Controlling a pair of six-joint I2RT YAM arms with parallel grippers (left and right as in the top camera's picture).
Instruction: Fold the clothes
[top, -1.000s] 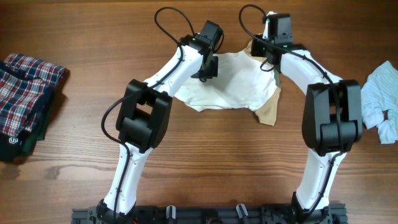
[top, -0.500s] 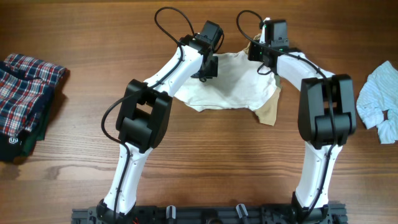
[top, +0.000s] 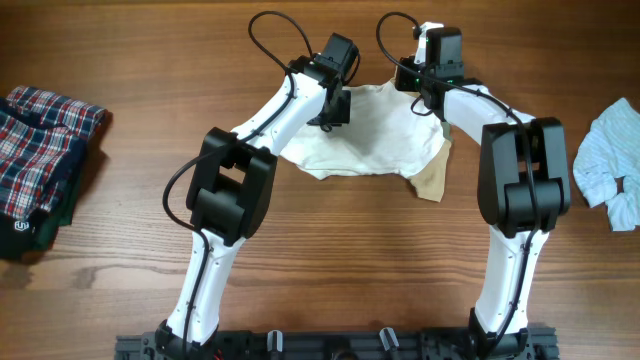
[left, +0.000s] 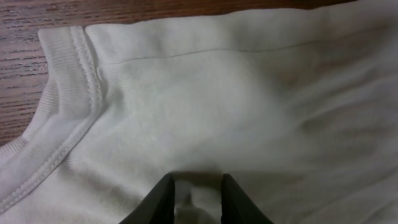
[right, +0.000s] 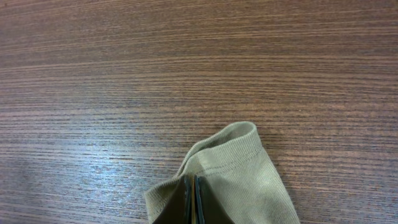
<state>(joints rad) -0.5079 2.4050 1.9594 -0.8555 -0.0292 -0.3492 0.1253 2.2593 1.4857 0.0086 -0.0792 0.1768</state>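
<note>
We fold clothes | cream shirt (top: 370, 135) lies flat on the surface (top: 300, 280), long side running left to right | left jaws are part open over it, in from its far edge | right jaws are shut tight on the tan sleeve (right: 230, 180) | rest of shirt lies toward us from both.

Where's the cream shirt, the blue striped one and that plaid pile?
cream shirt (top: 375, 135), overhead view, middle of its body between the arms.
pale blue shirt (top: 608, 165), overhead view, centre of the crumpled heap at the right edge.
plaid clothes (top: 40, 150), overhead view, top of the pile at the left edge.
</note>
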